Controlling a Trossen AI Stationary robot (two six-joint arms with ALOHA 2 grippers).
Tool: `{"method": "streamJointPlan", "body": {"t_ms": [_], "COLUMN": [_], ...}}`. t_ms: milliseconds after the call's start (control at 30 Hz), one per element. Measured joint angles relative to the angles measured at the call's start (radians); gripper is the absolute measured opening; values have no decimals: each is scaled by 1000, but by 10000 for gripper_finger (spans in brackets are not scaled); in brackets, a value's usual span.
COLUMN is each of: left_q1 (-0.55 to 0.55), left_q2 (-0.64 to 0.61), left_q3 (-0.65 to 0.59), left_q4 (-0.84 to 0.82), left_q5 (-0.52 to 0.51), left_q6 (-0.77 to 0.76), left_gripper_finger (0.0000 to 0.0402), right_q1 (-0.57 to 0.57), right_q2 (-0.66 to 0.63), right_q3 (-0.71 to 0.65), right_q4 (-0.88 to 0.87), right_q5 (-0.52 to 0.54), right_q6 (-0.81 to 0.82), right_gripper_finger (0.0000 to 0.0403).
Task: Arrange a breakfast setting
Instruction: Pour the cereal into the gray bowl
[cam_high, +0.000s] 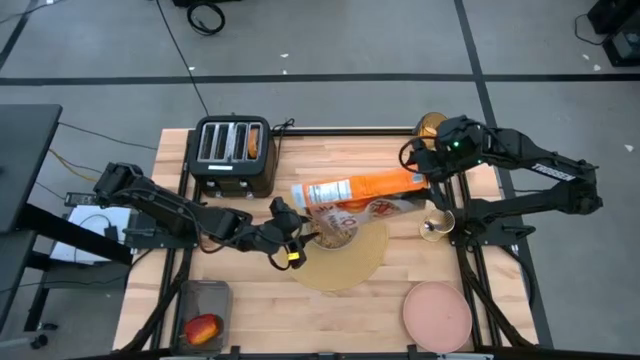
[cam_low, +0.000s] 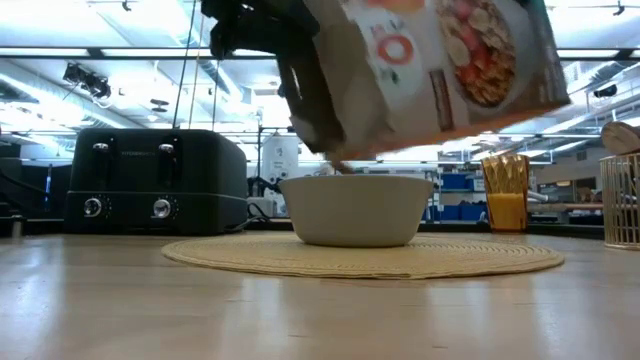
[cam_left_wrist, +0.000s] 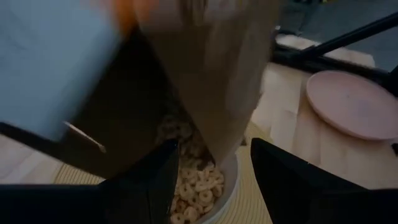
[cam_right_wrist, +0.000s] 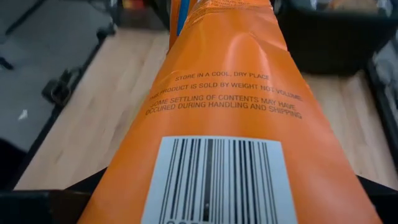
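Orange cereal box (cam_right_wrist: 224, 124) fills the right wrist view; the right gripper (cam_high: 428, 178) clamps its bottom end and tips it, open mouth over the white bowl (cam_low: 357, 208). Cereal rings lie inside the bowl. Left gripper (cam_left_wrist: 214, 174) hangs well higher than the bowl's rim, fingers half open. Bowl rests on the tan placemat (cam_high: 345, 262), whose edge shows bare on all sides. Pink plate (cam_high: 437, 313) lies well apart from both grippers, near the table's front edge. Apple (cam_high: 203, 327) sits in a tray at the front left corner.
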Motion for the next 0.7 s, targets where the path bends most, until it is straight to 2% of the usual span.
{"method": "streamJointPlan", "body": {"t_ms": [467,700], "left_q1": [0,0], "left_q2": [0,1], "left_q3": [0,0], "left_q4": [-12,20], "left_q5": [17,45], "left_q6": [-17,-28], "left_gripper_finger": [206,206], "right_q1": [0,0], "right_q2": [-16,-32], "right_q3": [-1,0], "right_q4": [-51,-114], "right_q5": [36,93], "right_q6": [7,9], "right_gripper_finger": [293,292]}}
